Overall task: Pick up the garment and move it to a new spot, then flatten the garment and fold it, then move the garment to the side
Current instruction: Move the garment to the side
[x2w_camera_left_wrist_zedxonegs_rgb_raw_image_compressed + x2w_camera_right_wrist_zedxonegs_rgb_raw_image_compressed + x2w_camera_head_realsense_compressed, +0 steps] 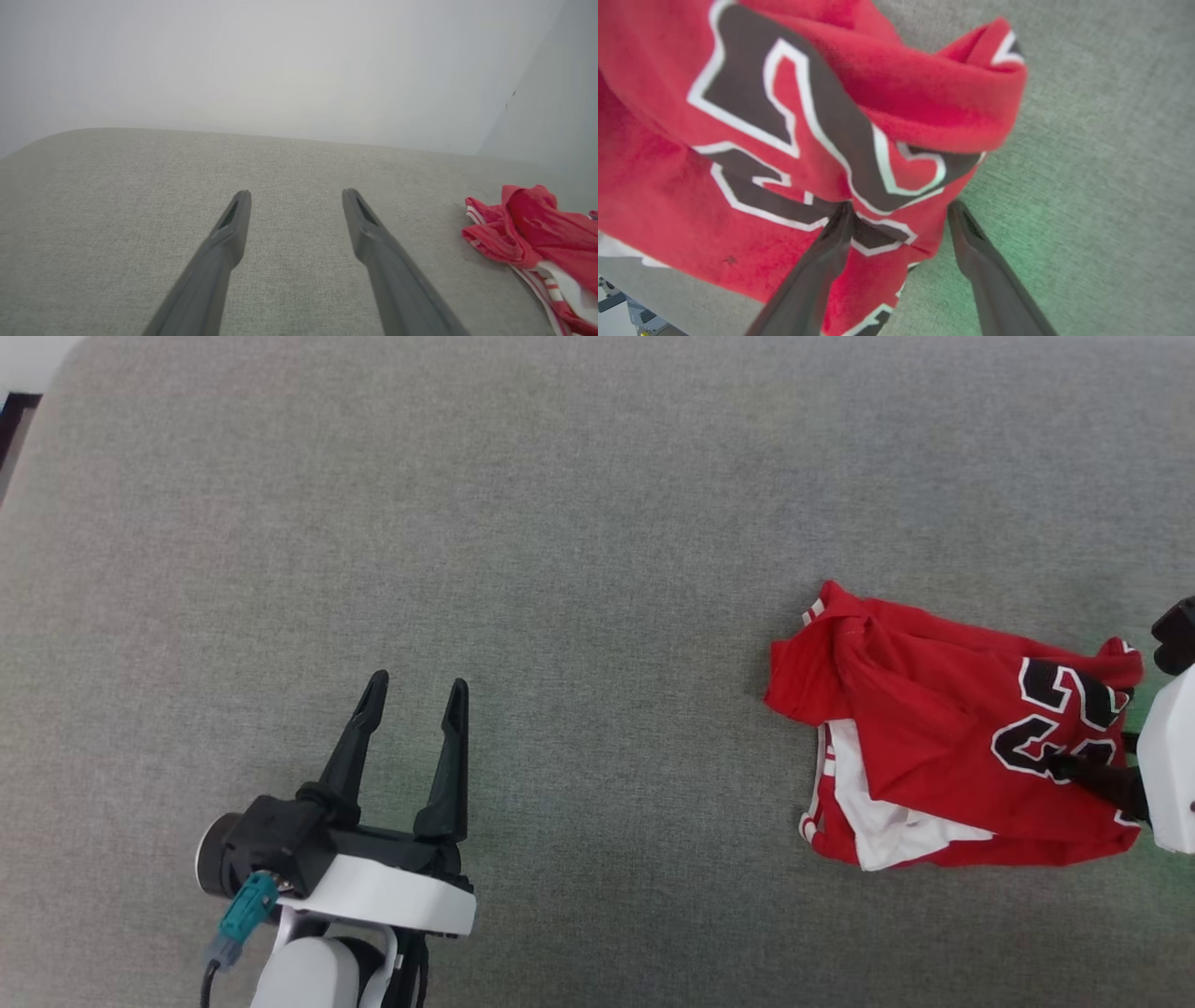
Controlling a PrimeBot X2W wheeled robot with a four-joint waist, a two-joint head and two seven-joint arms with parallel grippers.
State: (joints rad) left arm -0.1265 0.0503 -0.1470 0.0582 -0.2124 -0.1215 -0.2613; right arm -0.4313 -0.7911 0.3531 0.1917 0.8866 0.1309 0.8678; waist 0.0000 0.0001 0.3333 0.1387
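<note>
The garment (934,728), a red jersey with white trim and a black white-outlined number, lies crumpled at the right of the grey surface. It also shows at the right edge of the left wrist view (537,228) and close up in the right wrist view (784,116). My right gripper (900,212) is open at the garment's right edge. One finger (831,242) rests on the number print, and the other is over bare surface. In the head view it (1102,761) reaches in from the right edge. My left gripper (415,695) (296,198) stands open and empty at the lower left, far from the garment.
The grey fabric surface (560,523) spreads wide between the two grippers. Its rounded corner and edge lie at the upper left (56,373). A pale wall (299,60) rises beyond the far edge.
</note>
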